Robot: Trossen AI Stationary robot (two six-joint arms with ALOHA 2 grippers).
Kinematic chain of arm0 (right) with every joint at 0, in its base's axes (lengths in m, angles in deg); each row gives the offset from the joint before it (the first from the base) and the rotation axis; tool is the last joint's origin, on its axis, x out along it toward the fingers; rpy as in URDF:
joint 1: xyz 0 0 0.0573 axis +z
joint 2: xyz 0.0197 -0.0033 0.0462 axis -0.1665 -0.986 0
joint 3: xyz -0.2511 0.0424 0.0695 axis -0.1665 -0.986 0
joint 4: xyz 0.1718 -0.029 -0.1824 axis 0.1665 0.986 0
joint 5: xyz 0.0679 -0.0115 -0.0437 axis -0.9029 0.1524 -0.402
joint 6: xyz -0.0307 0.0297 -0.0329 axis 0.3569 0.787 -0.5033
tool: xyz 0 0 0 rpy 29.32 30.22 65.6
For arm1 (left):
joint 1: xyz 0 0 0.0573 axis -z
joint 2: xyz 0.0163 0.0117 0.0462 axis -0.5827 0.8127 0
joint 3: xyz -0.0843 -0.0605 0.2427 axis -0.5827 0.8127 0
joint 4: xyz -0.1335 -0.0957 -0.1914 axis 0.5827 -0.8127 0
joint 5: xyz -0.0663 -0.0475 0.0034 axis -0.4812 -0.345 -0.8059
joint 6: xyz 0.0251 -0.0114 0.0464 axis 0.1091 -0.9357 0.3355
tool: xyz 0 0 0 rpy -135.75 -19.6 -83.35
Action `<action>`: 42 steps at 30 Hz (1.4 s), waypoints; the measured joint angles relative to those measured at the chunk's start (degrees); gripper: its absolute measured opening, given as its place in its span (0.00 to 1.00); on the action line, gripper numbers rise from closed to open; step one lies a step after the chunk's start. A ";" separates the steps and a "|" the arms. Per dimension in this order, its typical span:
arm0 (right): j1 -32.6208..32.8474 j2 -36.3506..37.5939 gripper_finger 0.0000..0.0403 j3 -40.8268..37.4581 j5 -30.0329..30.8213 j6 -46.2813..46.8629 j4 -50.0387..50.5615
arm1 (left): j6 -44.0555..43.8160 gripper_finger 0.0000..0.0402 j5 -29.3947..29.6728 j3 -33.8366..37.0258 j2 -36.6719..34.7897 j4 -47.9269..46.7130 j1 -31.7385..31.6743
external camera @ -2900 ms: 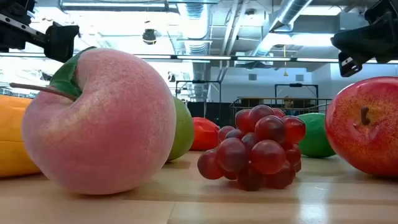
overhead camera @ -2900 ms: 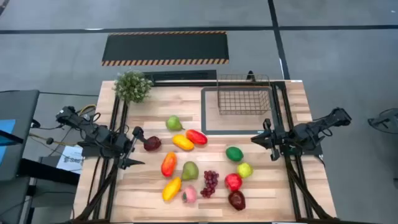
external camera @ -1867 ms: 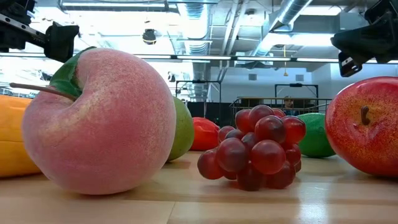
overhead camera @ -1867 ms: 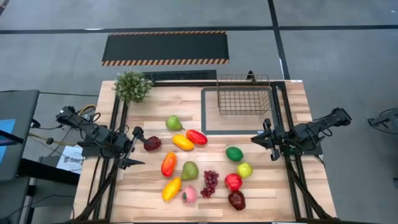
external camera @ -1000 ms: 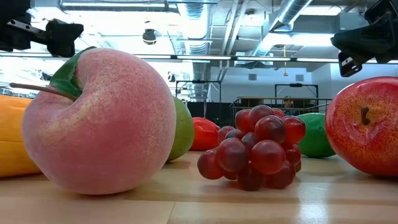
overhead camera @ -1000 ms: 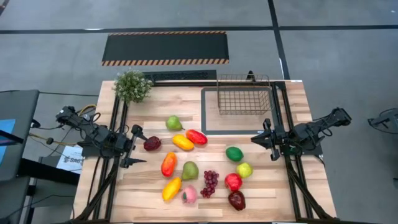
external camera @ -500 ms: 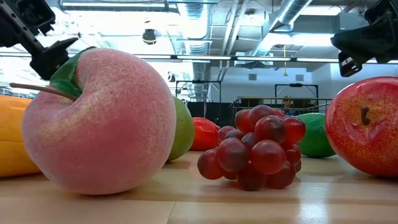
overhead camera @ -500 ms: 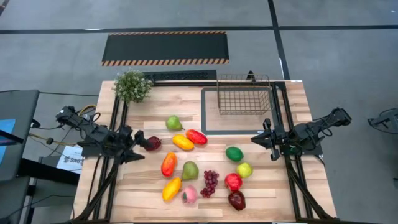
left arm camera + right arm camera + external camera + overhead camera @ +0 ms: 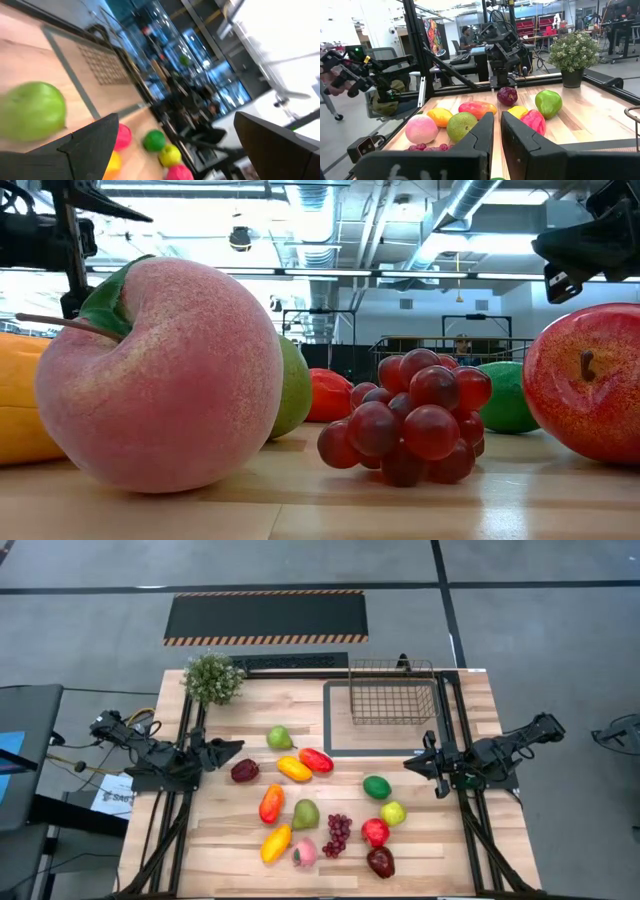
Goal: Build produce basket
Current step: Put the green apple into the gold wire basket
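The wire-mesh basket (image 9: 392, 692) stands on its base on a grey-framed mat (image 9: 338, 745) at the table's far right. The produce lies loose on the wooden table: a dark red fruit (image 9: 245, 770), a green pear (image 9: 280, 738), a red mango (image 9: 316, 760), a lime (image 9: 376, 787), grapes (image 9: 339, 834), a peach (image 9: 304, 854), a red apple (image 9: 375, 832) and others. My left gripper (image 9: 232, 746) hovers open and empty just left of and above the dark red fruit; its fingers stand wide apart in the left wrist view (image 9: 175, 125). My right gripper (image 9: 410, 764) waits slightly open and empty at the right, in front of the mat.
A potted green plant (image 9: 212, 678) stands at the table's far left corner. Black frame rails run along both table sides (image 9: 185, 830). A dark striped mat (image 9: 265, 617) lies on the floor beyond the table. People sit in the room behind.
My left gripper has gone a little toward the table's far edge and has rolled about a quarter turn, so its fingers now stand one above the other. The fruits and my right arm have kept still.
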 joint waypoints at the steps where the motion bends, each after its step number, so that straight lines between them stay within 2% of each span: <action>1: -0.15 0.00 0.15 0.02 0.17 0.00 -0.02 | -0.04 0.96 0.18 0.00 0.00 0.01 0.00; 4: -0.86 0.00 0.15 0.01 1.42 2.55 -0.47 | 0.19 0.96 0.84 0.00 0.00 -0.10 0.00; 8: -0.92 0.04 0.15 0.00 1.99 19.71 -5.35 | -1.34 0.96 4.81 0.00 0.00 -0.69 0.00; 12: -1.81 0.02 0.15 0.00 7.34 30.57 -9.72 | -3.03 0.96 6.45 0.00 0.00 -0.82 0.00; 17: -3.35 0.02 0.15 -0.02 14.12 38.36 -11.69 | -1.04 0.96 6.33 0.00 0.00 -0.80 0.00; 19: -4.06 0.00 0.15 -0.02 15.76 38.87 -11.51 | 0.02 0.96 9.42 0.00 0.00 -0.67 0.00; 23: -5.42 0.10 0.15 0.02 16.63 42.32 -11.95 | -4.51 0.96 13.97 0.00 0.00 -0.66 -0.02; 28: -6.56 0.15 0.15 0.05 16.83 42.67 -12.13 | -7.67 0.96 9.89 0.00 0.00 -0.06 -0.02; 34: -7.90 0.13 0.15 2.28 16.51 41.01 -13.71 | -8.76 0.96 10.96 0.00 0.02 2.94 -0.02; 36: -7.96 0.12 0.15 3.72 16.48 38.62 -15.88 | -8.51 0.96 9.71 0.00 0.02 7.18 -0.23; 38: -7.85 -0.27 0.17 6.36 15.61 34.14 -17.33 | -5.58 0.96 5.91 0.00 0.02 13.28 -0.65; 42: -7.85 -2.21 0.28 13.65 15.10 26.38 -14.82 | 3.96 0.96 -0.11 -0.19 0.00 26.95 -1.97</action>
